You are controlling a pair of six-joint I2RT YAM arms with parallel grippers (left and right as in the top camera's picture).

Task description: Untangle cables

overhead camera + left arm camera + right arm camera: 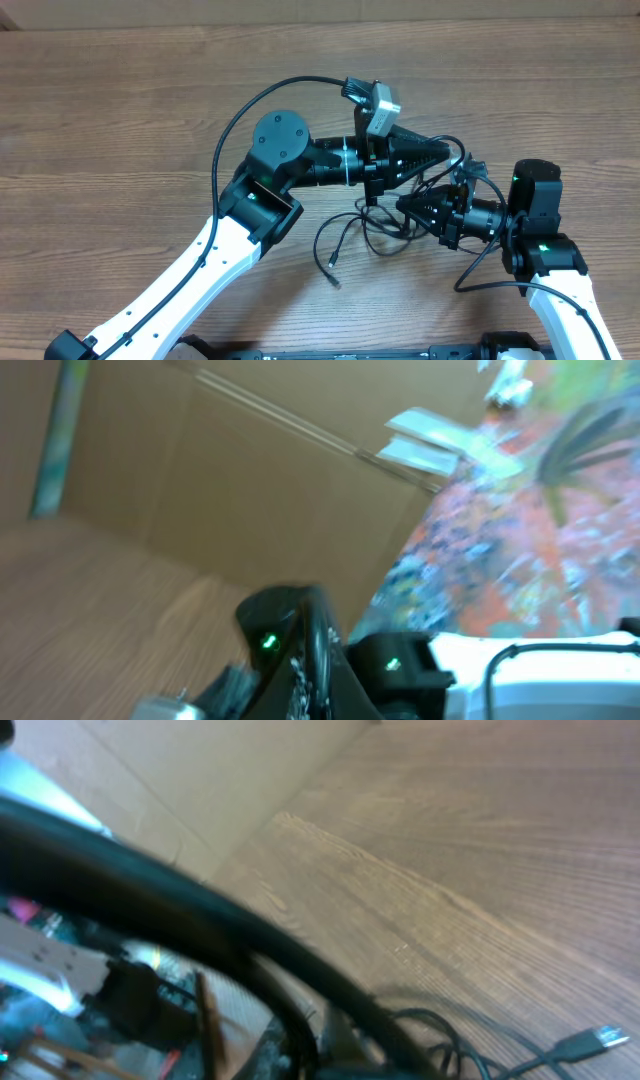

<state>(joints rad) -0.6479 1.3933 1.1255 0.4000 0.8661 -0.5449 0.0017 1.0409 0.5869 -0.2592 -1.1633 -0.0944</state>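
overhead looks straight down on the table [120,120]; 2 wrist views sit raised, tilted; right shares the cables [332,262].

Thin black cables [386,236] [455,1038], bunched in loose overlapping loops at mid-front of wooden surface [120,130]. Not separated. Two free strands trailing from the bunch toward the near edge, each ending in a small plug [334,282] [592,1041] lying flat. Further strands raised at right of bunch.

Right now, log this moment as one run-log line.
left claw: shut | right claw: shut at the cables, hold unclear | cables: looped together on table, two plug ends lying loose
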